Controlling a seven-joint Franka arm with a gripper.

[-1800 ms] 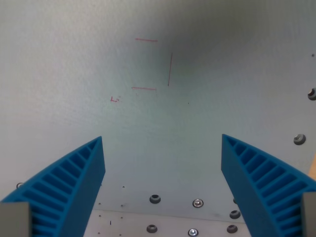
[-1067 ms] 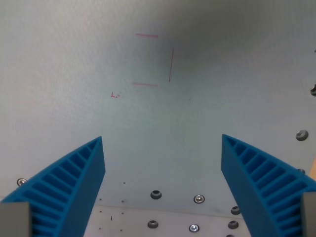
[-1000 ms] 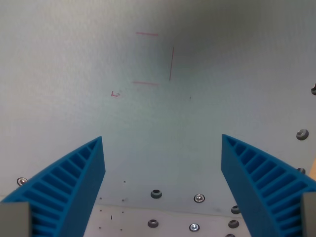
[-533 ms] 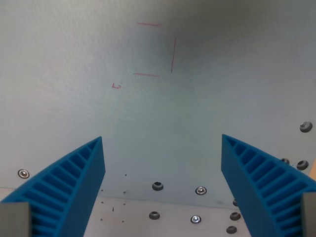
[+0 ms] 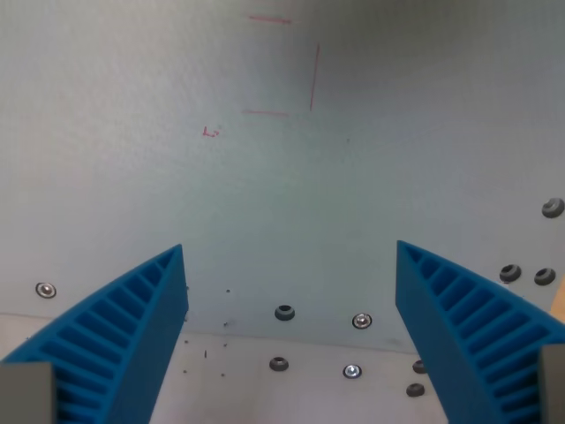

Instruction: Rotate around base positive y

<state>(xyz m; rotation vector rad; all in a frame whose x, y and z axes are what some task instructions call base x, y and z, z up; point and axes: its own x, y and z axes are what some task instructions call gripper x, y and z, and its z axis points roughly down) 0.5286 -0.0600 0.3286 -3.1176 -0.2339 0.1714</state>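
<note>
While nothing sits between them, the gripper (image 5: pixel 291 256) stands wide apart, jaws spread, holding nothing. Blue ribbed fingers (image 5: pixel 124 340) fill both lower corners of wrist view, one at the view's left, other at the view's right; grey mounts just visible at bottom edges. Below and between the fingers: a seam where a paler plate (image 5: pixel 291 389) meets the grey-green table surface (image 5: pixel 282 203). Screws along that seam, approx two rows: dark bolt head (image 5: pixel 284 312) and shiny screw (image 5: pixel 361 321) on upper side, another pair (image 5: pixel 315 367) on lower. Lone screw (image 5: pixel 45 290) near left edge. Cluster of bolt heads (image 5: pixel 527 275) at right edge, one more (image 5: pixel 553 208) above it. Few small dark specks by left finger tip. Mid surface bare, slight mottling. Farther up: small red mark (image 5: pixel 210 132), then thin red lines (image 5: pixel 287 64) — two short horizontals, one vertical at their right, forming an open bracket. Top horiz. line nearly at frame top. Dark shadow over top right. No separate task object in view; only the gripper itself.
</note>
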